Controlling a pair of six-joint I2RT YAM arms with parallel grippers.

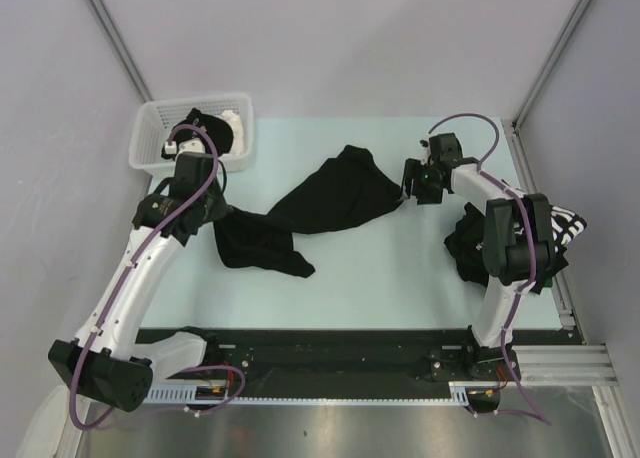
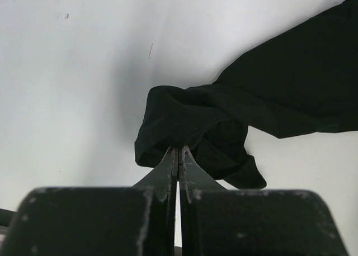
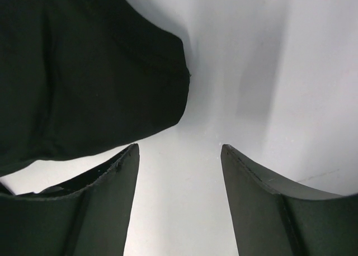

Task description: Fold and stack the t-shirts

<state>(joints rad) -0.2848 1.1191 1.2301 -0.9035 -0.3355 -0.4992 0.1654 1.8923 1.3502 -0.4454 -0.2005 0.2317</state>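
A crumpled black t-shirt point(image 1: 335, 193) lies stretched across the middle of the table, with a bunched part point(image 1: 262, 246) at its left end. My left gripper point(image 1: 212, 216) is shut on that left end; in the left wrist view the jaws point(image 2: 179, 150) pinch a fold of the black cloth point(image 2: 184, 119). My right gripper point(image 1: 409, 184) is open and empty beside the shirt's right end. In the right wrist view the shirt's edge point(image 3: 84, 71) lies up and left of the open fingers point(image 3: 179, 150), apart from them. A second black shirt point(image 1: 462, 246) with white lettering point(image 1: 570, 223) lies at the right edge under my right arm.
A white slotted basket point(image 1: 150, 138) stands at the back left corner and holds black and white cloth. Metal frame posts rise at the back corners. A black rail runs along the table's near edge point(image 1: 330, 338).
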